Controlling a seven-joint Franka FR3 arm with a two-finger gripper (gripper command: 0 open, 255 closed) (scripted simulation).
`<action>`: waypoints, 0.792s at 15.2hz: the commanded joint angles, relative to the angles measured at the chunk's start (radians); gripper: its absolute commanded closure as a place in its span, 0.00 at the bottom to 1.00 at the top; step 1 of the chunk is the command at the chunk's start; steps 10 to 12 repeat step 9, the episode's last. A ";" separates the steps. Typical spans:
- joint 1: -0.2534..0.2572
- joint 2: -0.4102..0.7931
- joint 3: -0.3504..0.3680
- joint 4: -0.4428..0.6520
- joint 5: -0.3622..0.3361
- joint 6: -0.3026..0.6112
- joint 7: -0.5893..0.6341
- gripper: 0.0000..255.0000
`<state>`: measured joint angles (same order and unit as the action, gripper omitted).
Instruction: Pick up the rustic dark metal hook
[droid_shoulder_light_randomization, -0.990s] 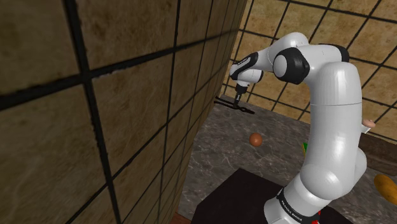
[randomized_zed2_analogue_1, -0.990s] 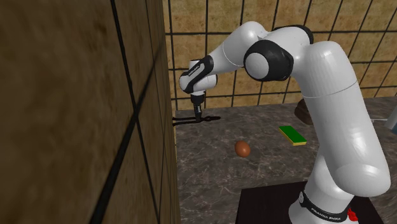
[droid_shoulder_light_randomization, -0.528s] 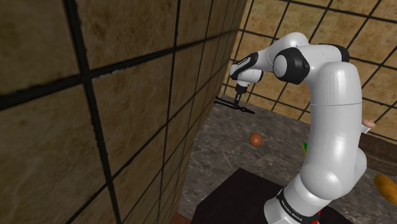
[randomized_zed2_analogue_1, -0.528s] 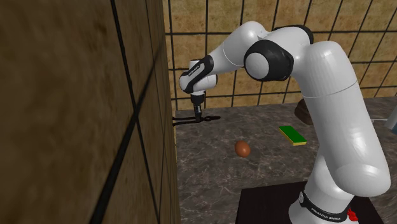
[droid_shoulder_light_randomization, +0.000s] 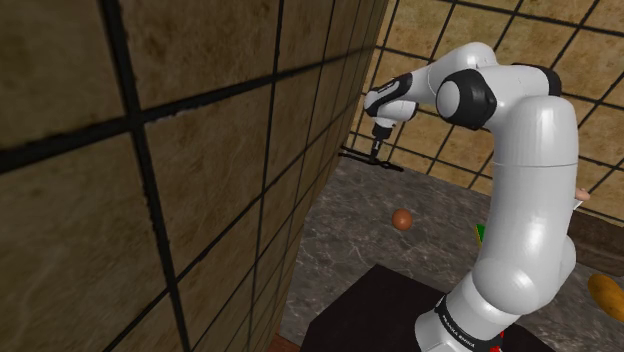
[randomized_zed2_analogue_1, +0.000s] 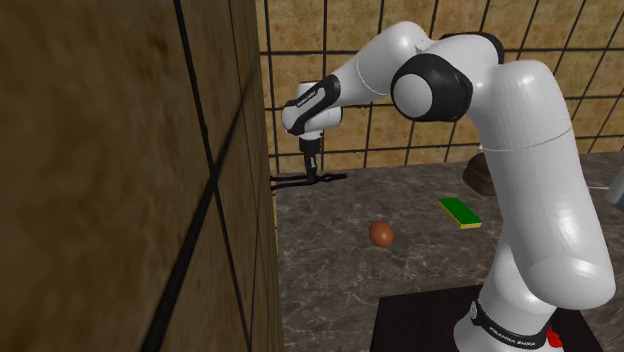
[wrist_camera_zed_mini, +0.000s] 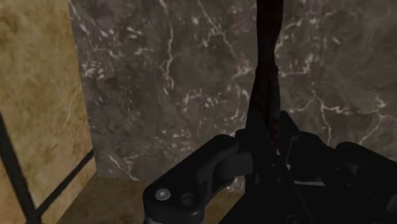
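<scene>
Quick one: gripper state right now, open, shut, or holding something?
Gripper: shut on the dark hook, which is clasped between its two black fingers.

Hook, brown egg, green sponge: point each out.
hook (randomized_zed2_analogue_1: 288, 183), second exterior view, left end of its bar.
brown egg (randomized_zed2_analogue_1: 381, 233), second exterior view, its middle.
green sponge (randomized_zed2_analogue_1: 459, 211), second exterior view, top face.

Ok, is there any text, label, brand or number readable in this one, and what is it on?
"FRANKA EMIKA": white lettering on the dark band around the arm's base, as far as it can be made out in the second exterior view.
Small white marking on the dark wrist link above the gripper: too small to read.
No writing on the hook.
</scene>
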<state>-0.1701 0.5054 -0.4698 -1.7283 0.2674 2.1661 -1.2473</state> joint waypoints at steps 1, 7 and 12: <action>0.002 -0.013 -0.005 0.011 -0.008 -0.023 0.004 1.00; 0.009 -0.050 -0.017 0.040 -0.030 -0.086 0.018 1.00; 0.009 -0.051 -0.018 0.041 -0.031 -0.088 0.018 1.00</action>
